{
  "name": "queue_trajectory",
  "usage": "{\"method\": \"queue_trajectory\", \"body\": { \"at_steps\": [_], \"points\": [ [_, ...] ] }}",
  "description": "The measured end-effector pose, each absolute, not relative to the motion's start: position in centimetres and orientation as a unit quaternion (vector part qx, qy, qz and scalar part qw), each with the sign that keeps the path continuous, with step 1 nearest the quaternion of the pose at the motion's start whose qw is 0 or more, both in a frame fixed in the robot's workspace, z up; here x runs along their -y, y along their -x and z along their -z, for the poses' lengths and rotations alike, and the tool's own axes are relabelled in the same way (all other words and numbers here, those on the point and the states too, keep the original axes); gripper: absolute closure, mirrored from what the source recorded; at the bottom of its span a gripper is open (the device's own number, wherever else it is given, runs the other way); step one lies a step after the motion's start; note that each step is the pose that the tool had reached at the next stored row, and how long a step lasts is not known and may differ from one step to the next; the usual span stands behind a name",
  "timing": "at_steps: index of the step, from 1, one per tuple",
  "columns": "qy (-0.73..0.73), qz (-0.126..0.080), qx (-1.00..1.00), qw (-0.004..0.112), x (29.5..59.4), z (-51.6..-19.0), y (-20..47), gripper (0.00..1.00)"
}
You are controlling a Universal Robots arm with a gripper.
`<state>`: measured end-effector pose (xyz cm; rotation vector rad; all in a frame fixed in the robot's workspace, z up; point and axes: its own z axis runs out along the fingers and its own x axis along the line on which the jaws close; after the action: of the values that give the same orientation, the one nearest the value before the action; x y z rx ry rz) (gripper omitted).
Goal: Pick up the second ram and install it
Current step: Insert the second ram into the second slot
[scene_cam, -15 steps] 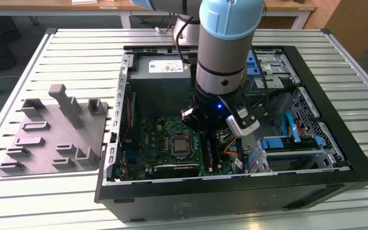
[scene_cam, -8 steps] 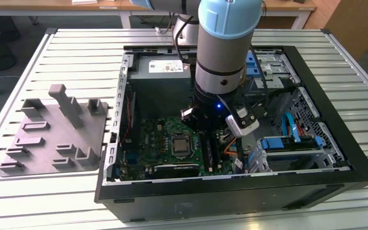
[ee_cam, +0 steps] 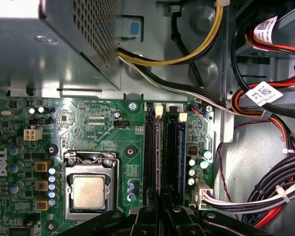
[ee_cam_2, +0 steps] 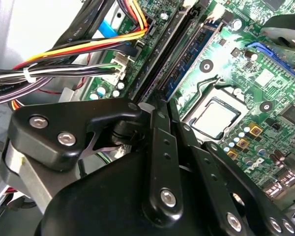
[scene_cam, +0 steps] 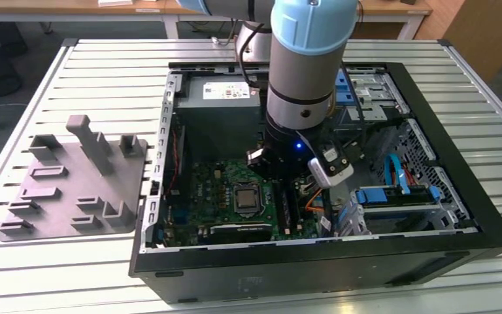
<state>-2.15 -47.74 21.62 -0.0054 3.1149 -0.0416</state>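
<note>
The jaws are all but shut, but I can't tell whether they have hold of anything. The gripper (ee_cam: 162,220) is down inside the open computer case (scene_cam: 460,226), right over the end of the memory sockets (ee_cam: 171,152) on the green board (ee_cam: 103,123).

In the second wrist view a slim dark strip (ee_cam_2: 187,65) stands on edge in the sockets and runs away from the gripper. By its place, I take it for the second ram, already in or at its socket. I cannot say if it is fully seated.

It looks long, narrow and flat, blackish with a row of small bluish chips along its face. I'd judge it light and stiff but easily harmed: thin board, fine contacts on the lower edge. It is best held by the long top edge or the two short ends, never by the chips, and kept square to the socket.

Further out, the square metal processor (ee_cam: 88,191) sits beside the sockets, and a bundle of coloured cables (ee_cam: 265,196) lies on their other side. Outside the case, on the exterior view's left, a grey plastic tray (scene_cam: 76,190) rests on the slatted table (scene_cam: 102,65).
</note>
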Motion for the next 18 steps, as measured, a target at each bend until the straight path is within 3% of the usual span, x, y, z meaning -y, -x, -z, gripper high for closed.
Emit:
{"method": "queue_trajectory", "body": {
  "at_steps": [18],
  "points": [
    [0.001, 0.014, -1.000, 0.014, 47.67, -21.74, 2.15, 0.86]
  ]
}}
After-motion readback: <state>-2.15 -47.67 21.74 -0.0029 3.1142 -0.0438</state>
